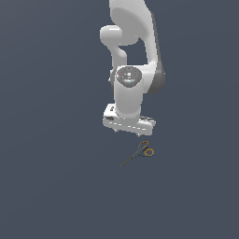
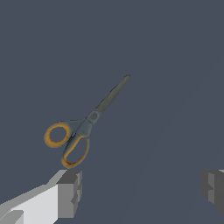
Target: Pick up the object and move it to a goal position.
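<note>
The scissors (image 1: 140, 152) lie flat on the plain dark blue-grey tabletop (image 1: 51, 186), closed, with nothing touching them. In the exterior view their two orange-yellow ring handles sit toward that view's right and slightly farther up the picture, while the thin dark blades run down toward the exterior view's left, ending in a fine tip. In the wrist view the scissors (image 2: 87, 124) show more clearly: one round ring and one longer oval ring, both orange-yellow, joined at a grey pivot, with the dark blades together in a single narrow line.

The gripper (image 1: 130, 132) hangs just above the scissors, near the handle end, not touching them. Its jaws are spread wide: in the wrist view one grey fingertip (image 2: 70, 192) shows close to the oval handle and the other fingertip (image 2: 213, 189) stands well apart at the picture's edge, nothing between them.

The white arm (image 1: 133, 60) rises above the gripper.
</note>
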Available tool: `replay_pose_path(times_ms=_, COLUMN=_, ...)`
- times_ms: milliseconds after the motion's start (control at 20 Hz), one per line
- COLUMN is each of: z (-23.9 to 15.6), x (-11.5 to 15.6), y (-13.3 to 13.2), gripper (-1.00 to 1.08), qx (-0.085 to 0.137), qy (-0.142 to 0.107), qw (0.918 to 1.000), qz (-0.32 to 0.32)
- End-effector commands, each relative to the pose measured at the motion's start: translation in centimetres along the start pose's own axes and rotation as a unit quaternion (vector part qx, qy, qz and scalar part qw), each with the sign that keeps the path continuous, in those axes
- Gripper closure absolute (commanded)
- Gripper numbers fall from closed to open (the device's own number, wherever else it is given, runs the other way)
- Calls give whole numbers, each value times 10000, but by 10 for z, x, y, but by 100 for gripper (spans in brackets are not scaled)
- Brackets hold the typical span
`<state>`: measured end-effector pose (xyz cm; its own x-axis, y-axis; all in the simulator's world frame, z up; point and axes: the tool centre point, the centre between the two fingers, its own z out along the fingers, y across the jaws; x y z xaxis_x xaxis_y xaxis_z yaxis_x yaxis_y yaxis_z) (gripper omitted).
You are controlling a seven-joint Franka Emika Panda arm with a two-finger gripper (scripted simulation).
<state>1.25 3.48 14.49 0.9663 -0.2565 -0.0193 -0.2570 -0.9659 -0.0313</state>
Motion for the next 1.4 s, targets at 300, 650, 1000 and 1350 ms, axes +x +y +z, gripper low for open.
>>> replay_pose_path(times_ms=300, z=19, x=8, y=-12, gripper=-92, qx=-10, qy=4, qw=9941, qz=1084)
replay_pose_path(times_ms=650, z=36, x=13, y=-21, gripper=-92, qx=-28, qy=19, qw=9806, qz=1960)
replay_pose_path(times_ms=1000, z=52, x=18, y=-30, gripper=-92, qx=-50, qy=47, qw=9596, qz=2814)
replay_pose_path(times_ms=1350, z=68, x=22, y=-40, gripper=-92, qx=-73, qy=89, qw=9317, qz=3631)
